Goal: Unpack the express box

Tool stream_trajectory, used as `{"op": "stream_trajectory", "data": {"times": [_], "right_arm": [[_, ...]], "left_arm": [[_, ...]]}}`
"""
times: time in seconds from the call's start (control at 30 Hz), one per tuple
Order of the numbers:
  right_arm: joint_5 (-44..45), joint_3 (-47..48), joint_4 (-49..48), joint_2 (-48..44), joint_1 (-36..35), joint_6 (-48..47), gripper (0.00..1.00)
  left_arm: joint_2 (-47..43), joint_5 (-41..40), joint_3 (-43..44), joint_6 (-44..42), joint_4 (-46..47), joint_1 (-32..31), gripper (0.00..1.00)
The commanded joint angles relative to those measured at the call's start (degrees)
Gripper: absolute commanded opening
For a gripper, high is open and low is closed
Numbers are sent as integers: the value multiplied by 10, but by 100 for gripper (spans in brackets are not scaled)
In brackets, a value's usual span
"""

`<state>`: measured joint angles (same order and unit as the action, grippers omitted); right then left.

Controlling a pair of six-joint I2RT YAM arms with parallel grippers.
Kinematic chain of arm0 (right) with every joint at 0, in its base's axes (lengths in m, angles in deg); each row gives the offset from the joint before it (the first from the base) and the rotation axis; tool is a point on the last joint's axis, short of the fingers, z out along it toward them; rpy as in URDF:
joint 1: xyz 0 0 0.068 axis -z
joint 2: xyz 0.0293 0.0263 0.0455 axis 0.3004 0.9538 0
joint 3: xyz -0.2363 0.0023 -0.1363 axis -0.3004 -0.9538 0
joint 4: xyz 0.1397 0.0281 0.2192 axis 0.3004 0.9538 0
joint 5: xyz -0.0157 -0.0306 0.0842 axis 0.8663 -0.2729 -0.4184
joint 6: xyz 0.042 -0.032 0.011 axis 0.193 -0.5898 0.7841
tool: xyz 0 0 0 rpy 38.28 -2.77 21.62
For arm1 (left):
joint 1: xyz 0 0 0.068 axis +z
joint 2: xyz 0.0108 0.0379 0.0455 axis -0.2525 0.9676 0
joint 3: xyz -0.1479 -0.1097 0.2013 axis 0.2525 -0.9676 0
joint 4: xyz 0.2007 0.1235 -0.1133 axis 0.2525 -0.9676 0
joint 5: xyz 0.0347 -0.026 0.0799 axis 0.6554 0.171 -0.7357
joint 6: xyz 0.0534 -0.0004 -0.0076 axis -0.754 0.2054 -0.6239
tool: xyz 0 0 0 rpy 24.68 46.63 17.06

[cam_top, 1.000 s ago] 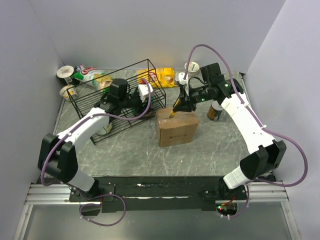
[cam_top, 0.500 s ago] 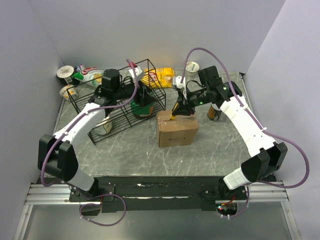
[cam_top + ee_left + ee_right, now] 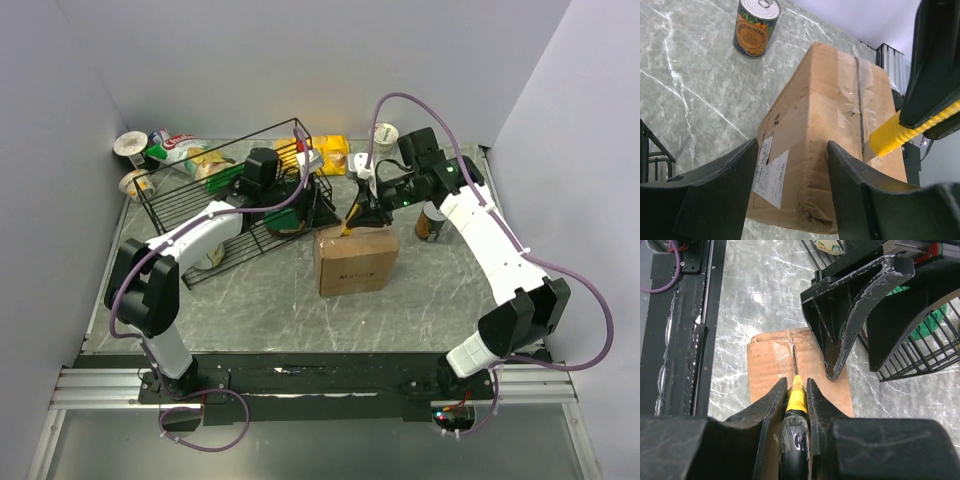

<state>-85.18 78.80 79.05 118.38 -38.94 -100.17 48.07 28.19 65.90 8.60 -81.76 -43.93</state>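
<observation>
A brown cardboard express box (image 3: pixel 355 258) sits near the middle of a grey marble-patterned tabletop (image 3: pixel 260 300), just beside a black wire basket (image 3: pixel 165 205), inside an enclosure of plain pale lavender walls (image 3: pixel 300 60). A dark word printed on the box's near side is too small to read, and so is the fine print on the small white paper label (image 3: pixel 772 172) stuck to one end. The right gripper (image 3: pixel 796 385) is clamped on a yellow-and-black utility knife (image 3: pixel 796 400), whose blade tip rests on the clear-taped seam along the top of the box. The left gripper (image 3: pixel 792 145) hovers at the labelled end, its jaws spread and holding nothing. A tin can with an orange label (image 3: pixel 756 27) stands upright on the table beyond the box, its lettering not clearly legible. A yellow snack bag (image 3: pixel 332 155) lies by the back wall, its red logo unreadable.
</observation>
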Motion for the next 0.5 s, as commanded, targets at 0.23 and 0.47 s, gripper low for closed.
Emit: {"op": "stream_trajectory", "data": {"times": [0.23,0.47], "right_arm": [[-30,106,144,54,41,-134,0],[-33,149,214,90,68,-197,0]], "left_arm": [[12,-9,3,-99,-53,-27,57],[16,-7,17,-145,-77,-33,48]]}}
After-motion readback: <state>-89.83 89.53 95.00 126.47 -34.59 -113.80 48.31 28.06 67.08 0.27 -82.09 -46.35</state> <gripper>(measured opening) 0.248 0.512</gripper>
